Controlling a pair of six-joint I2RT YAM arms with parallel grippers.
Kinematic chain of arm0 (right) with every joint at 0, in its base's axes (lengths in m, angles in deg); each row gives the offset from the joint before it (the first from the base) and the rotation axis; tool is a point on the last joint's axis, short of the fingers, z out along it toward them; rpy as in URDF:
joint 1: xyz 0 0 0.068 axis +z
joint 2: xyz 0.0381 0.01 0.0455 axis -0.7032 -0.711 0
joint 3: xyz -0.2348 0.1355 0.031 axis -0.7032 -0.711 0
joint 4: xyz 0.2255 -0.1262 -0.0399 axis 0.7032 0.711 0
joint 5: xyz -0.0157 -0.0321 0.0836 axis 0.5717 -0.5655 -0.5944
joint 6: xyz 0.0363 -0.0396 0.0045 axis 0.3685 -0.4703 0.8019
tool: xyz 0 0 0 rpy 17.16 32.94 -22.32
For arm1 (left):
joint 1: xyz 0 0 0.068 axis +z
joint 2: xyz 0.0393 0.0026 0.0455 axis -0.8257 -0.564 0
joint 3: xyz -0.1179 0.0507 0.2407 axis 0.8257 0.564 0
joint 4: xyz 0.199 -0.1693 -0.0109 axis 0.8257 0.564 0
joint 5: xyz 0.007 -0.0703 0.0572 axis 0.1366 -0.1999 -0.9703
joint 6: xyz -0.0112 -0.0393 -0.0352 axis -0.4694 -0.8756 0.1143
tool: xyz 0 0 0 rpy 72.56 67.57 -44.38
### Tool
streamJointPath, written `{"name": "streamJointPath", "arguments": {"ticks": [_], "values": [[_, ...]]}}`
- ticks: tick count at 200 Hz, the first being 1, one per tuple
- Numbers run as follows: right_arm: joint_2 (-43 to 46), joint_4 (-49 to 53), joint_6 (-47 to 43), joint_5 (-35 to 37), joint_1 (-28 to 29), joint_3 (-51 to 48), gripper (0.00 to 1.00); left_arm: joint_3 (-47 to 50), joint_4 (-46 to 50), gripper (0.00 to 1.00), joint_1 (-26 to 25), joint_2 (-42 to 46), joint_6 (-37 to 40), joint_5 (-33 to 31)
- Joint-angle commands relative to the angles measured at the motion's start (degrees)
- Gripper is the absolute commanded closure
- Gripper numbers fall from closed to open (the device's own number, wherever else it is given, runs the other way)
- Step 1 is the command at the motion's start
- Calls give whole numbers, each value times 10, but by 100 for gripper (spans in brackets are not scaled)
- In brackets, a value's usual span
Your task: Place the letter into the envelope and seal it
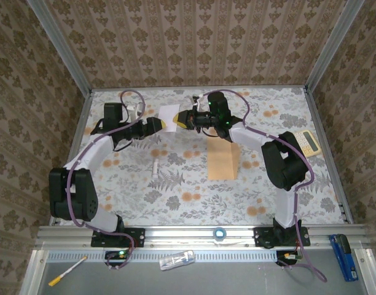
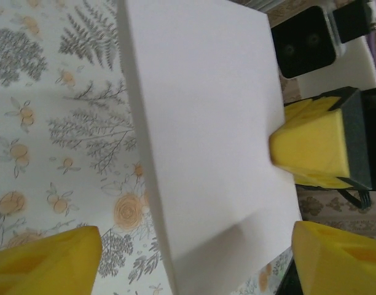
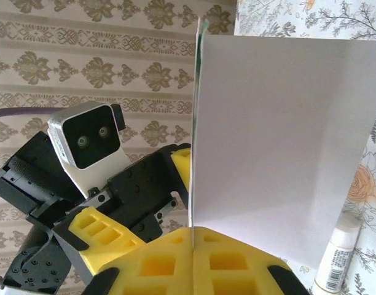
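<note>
While the letter (image 2: 206, 135) stands clear of the flowered table (image 1: 176, 196), pinched by one edge, the step in hand looks like a pass of the sheet from one gripper to the other. Putting it in the envelope has not begun.

The envelope (image 1: 223, 161) lies flat on the table, well apart from both sets of fingers, on the right gripper's side and nearer the arm bases. Whether its flap is open cannot be told.

The right gripper (image 3: 191, 249) is closed tight. Its yellow fingers (image 3: 157, 264) meet on the letter's edge, and the sheet rises straight up from between them.

The left gripper (image 1: 158, 125) faces it from the other side. Its fingers (image 2: 50, 261) stand wide apart with the letter's free end between them. One finger is near the sheet's edge, the other well clear of it. It has hold of nothing.

The next move probably calls for the left fingers to close squarely on the sheet before the right ones let go. The paper is thin and could buckle or slip.

A small white tube (image 3: 334, 261), perhaps glue, lies on the table beyond the right fingers.
</note>
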Motion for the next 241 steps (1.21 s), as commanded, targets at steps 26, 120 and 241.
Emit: {"name": "streamJointPath", "arguments": {"ticks": [26,120,241], "values": [[-1,-33,18,-21,6,-4,100,2,-80,43,-5,-14,-52,36],[-3,-21,7,-21,4,-3,93,-1,-113,96,-5,-24,-82,49],[44,-172,-2,-81,-54,-120,21,44,-359,99,-16,-9,-234,87]]}}
